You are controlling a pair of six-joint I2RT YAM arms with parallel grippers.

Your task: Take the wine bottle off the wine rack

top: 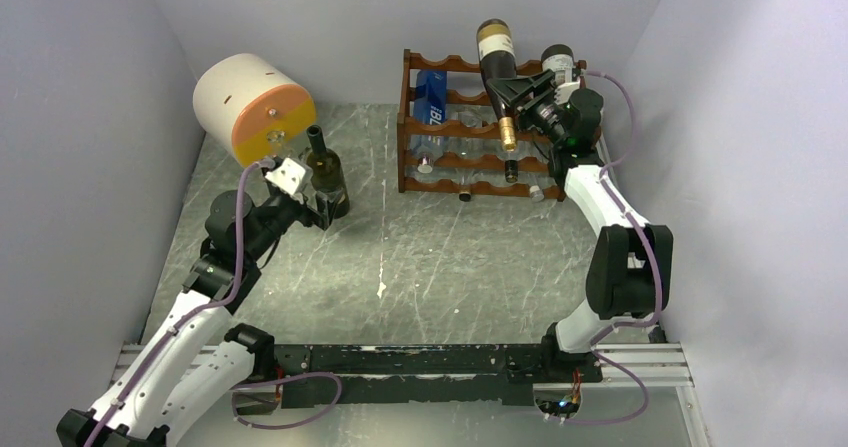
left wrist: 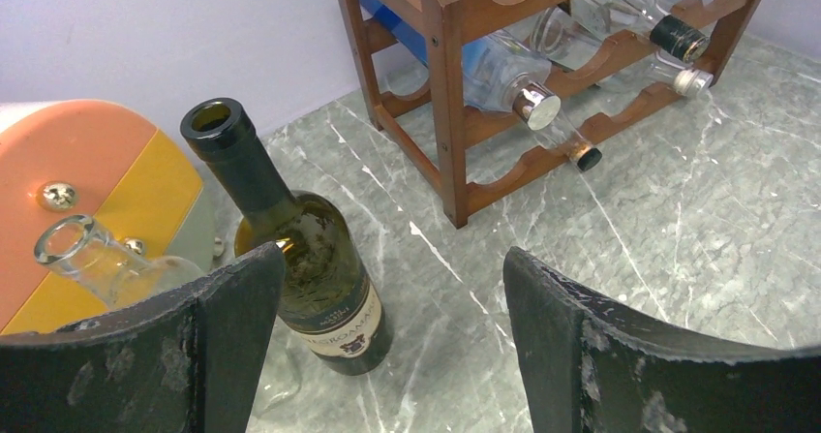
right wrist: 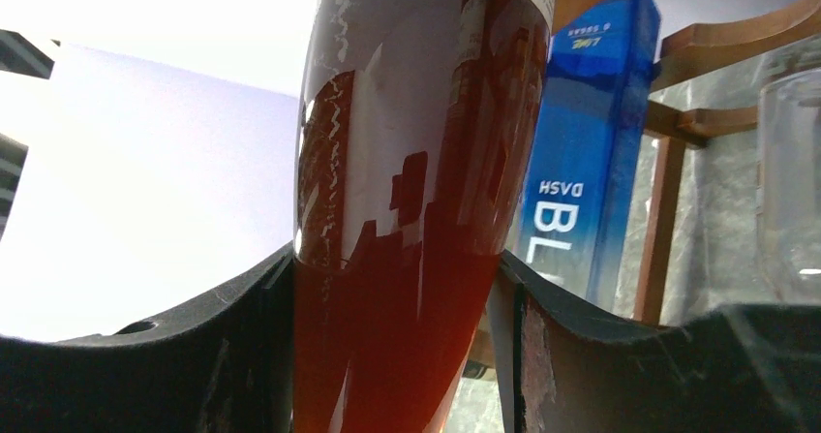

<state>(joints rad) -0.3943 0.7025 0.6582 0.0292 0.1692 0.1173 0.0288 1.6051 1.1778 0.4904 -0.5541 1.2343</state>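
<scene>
The right gripper (top: 520,95) had its fingers closed on the wine bottle (top: 495,62), one finger pressed to each side of the dark glass. The bottle was tilted steeply above the top rail of the rack (top: 445,65): its labelled body rose beyond the fingers, and its foil neck sloped down below them across the front of the rack. From the overhead view it looked lifted out of its cradle, though whether it had wholly cleared the rail could not be told. A blue bottle (right wrist: 581,162) lay in the rack just beyond the right-hand finger.

The step in hand seemed to be setting the bottle into the rack. Doing it well would probably mean:

- Easing it down onto the top of the rack, so the neck does not knock the bottles below the fingers.
- Moving slowly. Most of the weight sat beyond the grip, and smooth glass could pivot or slip between the pads.
- Turning it level before lowering it, then letting go once it rests in the rack.

The left gripper (left wrist: 387,268) had its fingers spread wide and held nothing. A green bottle (left wrist: 310,259) stood upright just beyond its left-hand finger, not between the two.
</scene>
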